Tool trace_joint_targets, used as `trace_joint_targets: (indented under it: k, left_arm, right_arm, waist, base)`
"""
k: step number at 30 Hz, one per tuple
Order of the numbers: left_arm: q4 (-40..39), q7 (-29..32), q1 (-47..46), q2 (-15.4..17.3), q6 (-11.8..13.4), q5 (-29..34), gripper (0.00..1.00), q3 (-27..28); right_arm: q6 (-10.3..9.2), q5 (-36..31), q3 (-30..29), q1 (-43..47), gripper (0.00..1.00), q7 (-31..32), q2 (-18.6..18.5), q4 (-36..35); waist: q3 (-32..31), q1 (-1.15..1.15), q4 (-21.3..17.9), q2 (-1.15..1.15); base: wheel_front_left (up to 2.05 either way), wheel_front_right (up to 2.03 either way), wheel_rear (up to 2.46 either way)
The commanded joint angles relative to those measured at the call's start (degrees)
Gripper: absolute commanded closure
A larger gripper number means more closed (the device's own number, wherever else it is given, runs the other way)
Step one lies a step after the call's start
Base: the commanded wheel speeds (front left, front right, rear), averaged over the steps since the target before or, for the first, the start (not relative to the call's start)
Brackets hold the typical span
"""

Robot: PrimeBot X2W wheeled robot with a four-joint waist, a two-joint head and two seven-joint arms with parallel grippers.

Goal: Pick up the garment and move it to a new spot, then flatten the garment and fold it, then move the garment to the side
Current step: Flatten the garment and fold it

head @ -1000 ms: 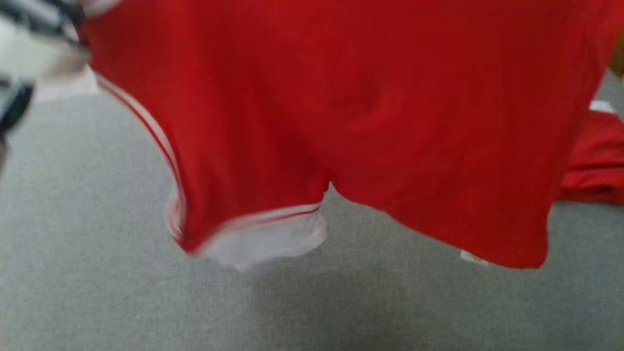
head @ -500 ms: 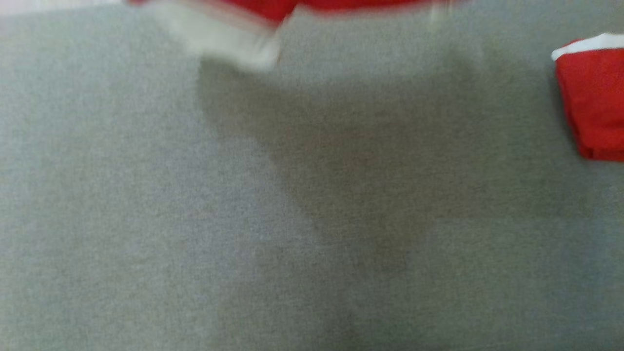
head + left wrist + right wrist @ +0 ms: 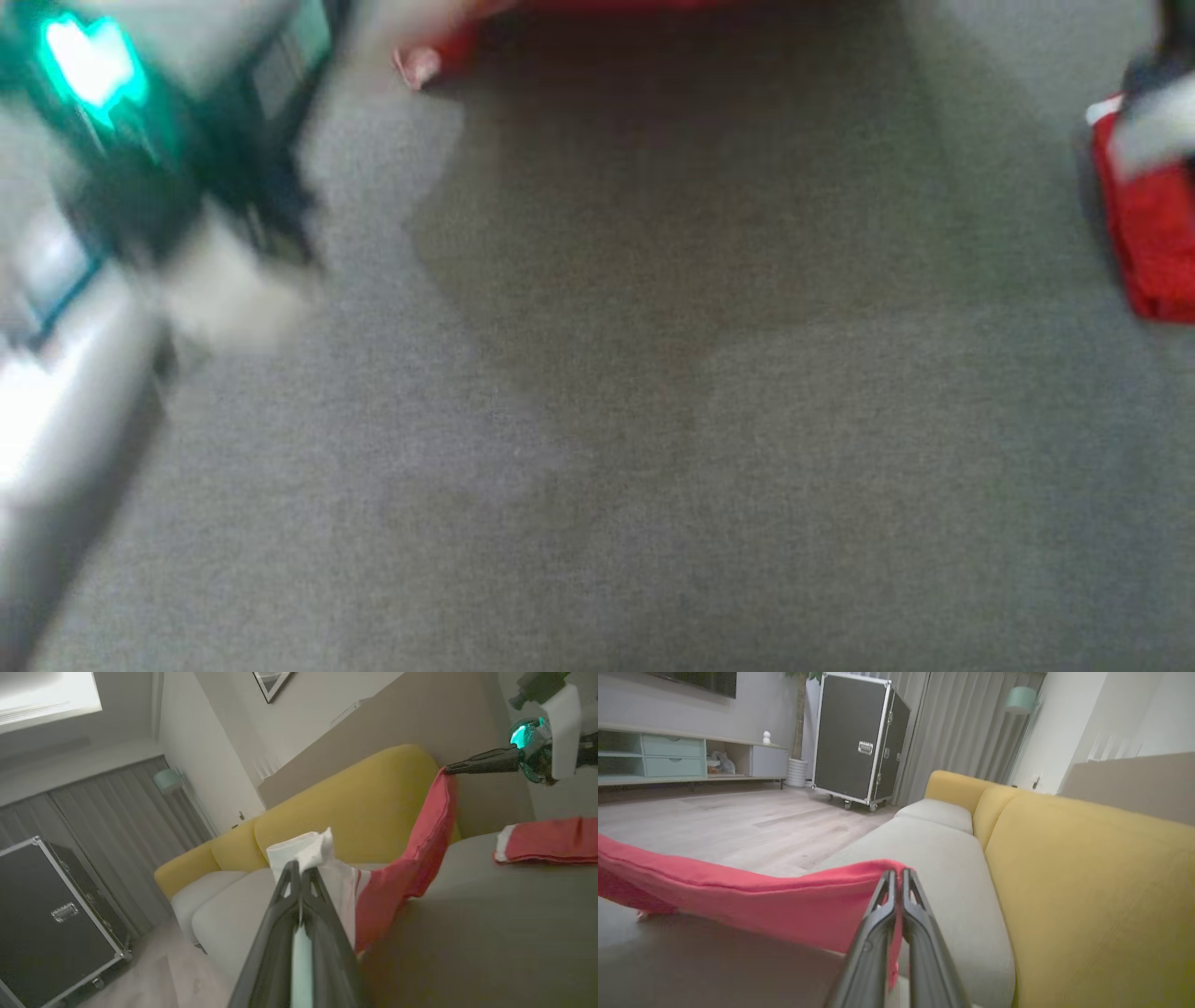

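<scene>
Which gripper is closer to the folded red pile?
Right: the right gripper hangs close by the pile, shut on the garment at its red edge; the left gripper pinches its white end, farther off.

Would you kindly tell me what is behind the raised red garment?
Behind the red garment stands a yellow sofa with pale seat cushions, by the left wrist view. The stretch of sofa directly behind the cloth is covered.

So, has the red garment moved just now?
Yes. The red garment has gone up the head view and is now to the left of the folded red cloth.
</scene>
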Motion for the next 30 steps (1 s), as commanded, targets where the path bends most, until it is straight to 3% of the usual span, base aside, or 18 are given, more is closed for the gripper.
trace_joint_targets:
  k: [1,8,17,24,30]
  left_arm:
    - [-3.3,-0.2,1.9,3.1,0.5,-0.2,1.0,3.6]
    - [-8.2,-0.2,27.0,3.3,0.5,0.4,1.0,2.3]
    - [-9.0,-0.2,45.4,3.7,1.4,1.1,1.0,-0.5]
    - [-9.6,-0.2,48.8,4.1,1.1,1.2,1.0,-0.5]
    - [-8.6,-0.2,40.6,3.2,0.7,4.0,1.0,1.6]
  right_arm:
    - [-0.04,0.1,-1.1,4.2,1.0,-0.3,-1.2,-2.4]
    - [-0.04,0.4,-6.2,28.2,1.0,-0.3,-2.5,-8.4]
    - [-0.04,-2.5,-11.0,49.9,1.0,-0.3,-1.6,-14.7]
    - [-0.04,-1.6,-14.3,56.3,1.0,0.5,-0.8,-18.1]
    - [-0.04,-2.4,-15.8,52.5,1.0,1.6,0.0,-18.6]
  waist:
    - [-2.2,0.01,0.1,0.0]
    - [-8.7,0.01,0.4,0.0]
    - [-13.9,0.01,0.0,0.0]
    - [-13.5,0.01,0.2,0.0]
    - [-9.6,0.01,0.9,0.0]
  base:
    - [0.0,0.0,0.0]
    - [0.0,0.0,0.0]
    - [0.0,0.0,0.0]
    - [0.0,0.0,0.0]
    - [0.0,0.0,0.0]
